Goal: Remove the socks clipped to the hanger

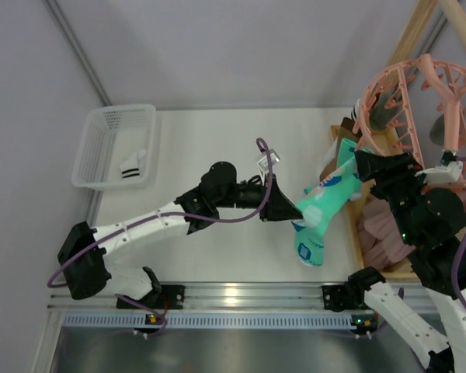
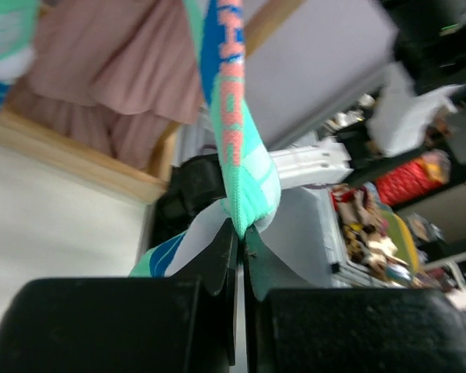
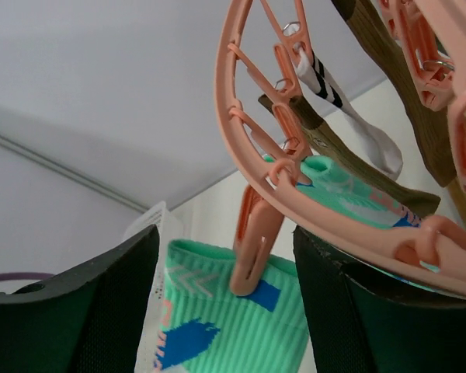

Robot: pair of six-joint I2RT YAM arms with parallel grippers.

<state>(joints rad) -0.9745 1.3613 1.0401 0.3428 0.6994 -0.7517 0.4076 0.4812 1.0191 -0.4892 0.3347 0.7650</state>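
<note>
Left claw pinches mint-green sock; sock stretches lengthwise from it toward right claw, gaping wide astride the hanger clip.

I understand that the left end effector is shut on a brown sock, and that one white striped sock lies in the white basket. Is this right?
Not quite: the left end effector is shut on a mint-green sock, not a brown one, as the left wrist view shows. The white striped sock does lie in the white basket.
</note>
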